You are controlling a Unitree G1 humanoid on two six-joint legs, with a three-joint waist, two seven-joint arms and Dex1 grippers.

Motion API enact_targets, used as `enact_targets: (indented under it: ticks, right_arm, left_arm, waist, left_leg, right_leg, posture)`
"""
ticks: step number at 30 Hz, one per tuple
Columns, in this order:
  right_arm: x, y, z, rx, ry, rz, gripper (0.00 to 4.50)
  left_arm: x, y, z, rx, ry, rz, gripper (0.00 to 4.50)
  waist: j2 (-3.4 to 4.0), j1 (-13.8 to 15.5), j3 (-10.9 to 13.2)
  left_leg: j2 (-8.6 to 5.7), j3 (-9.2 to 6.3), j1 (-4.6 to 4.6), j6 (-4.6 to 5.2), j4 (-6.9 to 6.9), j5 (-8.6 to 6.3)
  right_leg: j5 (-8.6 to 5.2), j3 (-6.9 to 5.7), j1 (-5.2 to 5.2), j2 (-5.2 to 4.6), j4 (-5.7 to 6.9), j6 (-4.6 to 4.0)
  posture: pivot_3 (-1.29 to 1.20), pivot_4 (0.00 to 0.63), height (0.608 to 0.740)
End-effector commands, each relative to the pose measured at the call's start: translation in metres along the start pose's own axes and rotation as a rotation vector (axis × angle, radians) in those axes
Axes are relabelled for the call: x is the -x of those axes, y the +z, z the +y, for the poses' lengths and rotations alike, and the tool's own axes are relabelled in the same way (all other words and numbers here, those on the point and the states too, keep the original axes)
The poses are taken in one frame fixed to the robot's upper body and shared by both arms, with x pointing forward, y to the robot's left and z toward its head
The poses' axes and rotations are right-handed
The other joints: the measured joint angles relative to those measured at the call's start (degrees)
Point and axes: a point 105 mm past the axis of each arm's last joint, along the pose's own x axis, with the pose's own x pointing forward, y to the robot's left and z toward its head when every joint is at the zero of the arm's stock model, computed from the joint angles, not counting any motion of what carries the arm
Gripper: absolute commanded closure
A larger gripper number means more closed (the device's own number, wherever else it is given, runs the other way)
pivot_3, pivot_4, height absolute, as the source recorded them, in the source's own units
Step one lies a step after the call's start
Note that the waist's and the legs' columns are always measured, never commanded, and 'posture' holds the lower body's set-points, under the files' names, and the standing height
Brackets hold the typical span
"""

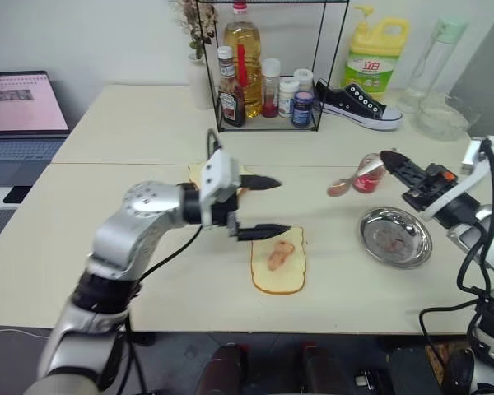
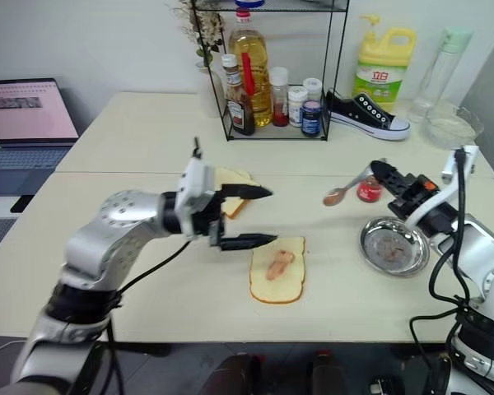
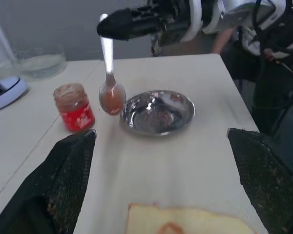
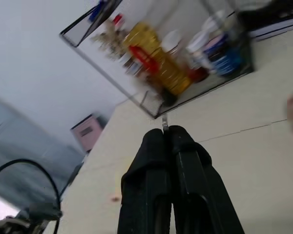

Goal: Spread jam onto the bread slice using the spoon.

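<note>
left gripper (image 1: 267, 207) sits left of centre in the head view, jaws spread wide and empty, hanging just over the top end of the bread slice (image 1: 278, 263), which lies flat on the table (image 1: 107, 214) at lower centre with a reddish dab of jam on its face. a second slice of bread (image 1: 199, 173) peeks out behind the left wrist. moving right: the spoon (image 1: 351, 182) hangs in the air at centre right, bowl smeared red, handle pinched in the right gripper (image 1: 387, 158), whose jaws are clamped tight on it. the jam jar (image 1: 368, 174) stands just behind the spoon bowl, and a round steel dish (image 1: 394, 237) lies lower right, near the jar. judged step: a smeared spoon on its way to the steel dish; the jam on the slice is one small blob only. next move calls for carrying the spoon down to the dish, then opening the right gripper to leave it there. count: two grippers, two bread slices seen, one spoon, one jam jar, one dish.
</note>
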Motion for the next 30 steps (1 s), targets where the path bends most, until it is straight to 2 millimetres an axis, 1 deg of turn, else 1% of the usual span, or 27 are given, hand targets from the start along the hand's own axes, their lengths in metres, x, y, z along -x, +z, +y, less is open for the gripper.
enact_targets:
  ticks: [1,3,7,9,12,16,17,20,23,27,30]
  right_arm:
    - [0.016,0.026,-0.013,0.069,-0.103,-0.124,4.47]
    - [0.025,0.027,-0.026,0.080,-0.162,-0.140,4.47]
    - [0.043,0.015,-0.059,0.070,-0.287,-0.135,4.47]
    - [0.046,0.011,-0.066,0.059,-0.311,-0.138,4.47]
    - [0.053,-0.001,-0.084,0.024,-0.361,-0.135,4.47]
    - [0.060,-0.012,-0.107,-0.031,-0.422,-0.140,4.47]
    - [0.062,-0.014,-0.111,-0.039,-0.433,-0.140,4.47]
    - [0.062,-0.017,-0.112,-0.081,-0.414,-0.146,4.47]
    - [0.071,-0.018,-0.126,-0.129,-0.460,-0.179,4.47]
    - [0.077,-0.012,-0.133,-0.211,-0.460,-0.251,4.47]
    - [0.079,-0.012,-0.138,-0.242,-0.464,-0.270,4.47]
  left_arm:
    - [-0.017,0.001,0.002,-0.038,-0.065,0.021,0.00]
    - [-0.025,-0.003,0.001,-0.050,-0.104,0.038,0.00]
    - [-0.038,-0.013,-0.001,-0.035,-0.167,0.055,0.00]
    - [-0.041,-0.017,0.000,-0.027,-0.180,0.063,0.00]
    - [-0.045,-0.025,0.002,-0.041,-0.183,0.075,0.00]
    - [-0.049,-0.024,0.007,-0.037,-0.175,0.057,0.00]
    - [-0.049,-0.024,0.006,-0.034,-0.178,0.056,0.00]
    - [-0.048,-0.026,0.004,-0.035,-0.189,0.060,0.00]
    - [-0.046,-0.026,0.005,-0.035,-0.185,0.060,0.00]
    - [-0.046,-0.025,0.005,-0.033,-0.186,0.053,0.00]
    - [-0.047,-0.025,0.005,-0.037,-0.185,0.046,0.00]
  waist:
    - [0.00,-0.77,0.00]
    - [0.01,-0.84,0.00]
    - [0.02,-0.69,0.00]
    - [0.02,-0.68,0.00]
    - [0.03,-0.70,-0.01]
    - [0.02,-0.60,-0.01]
    - [0.03,-0.57,-0.01]
    - [0.05,-0.65,-0.02]
    - [0.05,-0.59,-0.03]
    - [0.06,-0.53,-0.03]
    - [0.06,-0.53,-0.03]
  left_leg:
    - [0.01,0.01,-0.02,0.01,-0.03,-0.01]
    - [0.06,0.03,0.00,0.02,-0.07,-0.01]
    - [0.17,-0.08,0.00,0.03,-0.08,-0.01]
    - [0.14,-0.07,0.01,0.05,-0.04,0.00]
    - [0.09,0.03,0.04,0.10,-0.01,0.03]
    - [0.06,0.01,0.05,0.12,0.01,0.05]
    - [0.07,0.01,0.04,0.12,0.01,0.05]
    - [0.07,0.01,0.05,0.12,-0.01,0.05]
    - [0.09,-0.03,0.05,0.12,-0.01,0.05]
    - [0.06,-0.04,0.05,0.12,0.01,0.05]
    - [0.06,-0.02,0.05,0.12,0.01,0.05]
  right_leg:
    - [0.00,0.00,-0.02,0.00,-0.08,0.00]
    - [0.00,0.04,-0.02,0.00,-0.09,0.00]
    - [0.00,0.03,-0.02,0.01,-0.08,-0.01]
    - [0.01,0.03,0.01,0.03,-0.04,-0.02]
    - [0.07,0.06,0.01,0.05,-0.03,-0.01]
    - [0.10,0.05,0.03,0.06,-0.05,0.02]
    - [0.10,0.04,0.04,0.06,-0.06,0.02]
    - [0.10,0.06,0.03,0.05,-0.06,0.02]
    - [0.10,0.05,0.04,0.05,-0.06,0.02]
    - [0.10,0.06,0.06,0.04,-0.05,0.02]
    - [0.10,0.05,0.06,0.04,-0.06,0.02]
  posture:
    - [0.00,0.150,0.740]
    - [0.00,0.150,0.740]
    - [0.00,0.150,0.740]
    - [0.00,0.150,0.740]
    - [0.00,0.150,0.740]
    - [0.00,0.150,0.740]
    - [0.00,0.150,0.740]
    - [0.00,0.150,0.740]
    - [0.00,0.150,0.740]
    - [0.00,0.150,0.740]
    - [0.00,0.150,0.740]
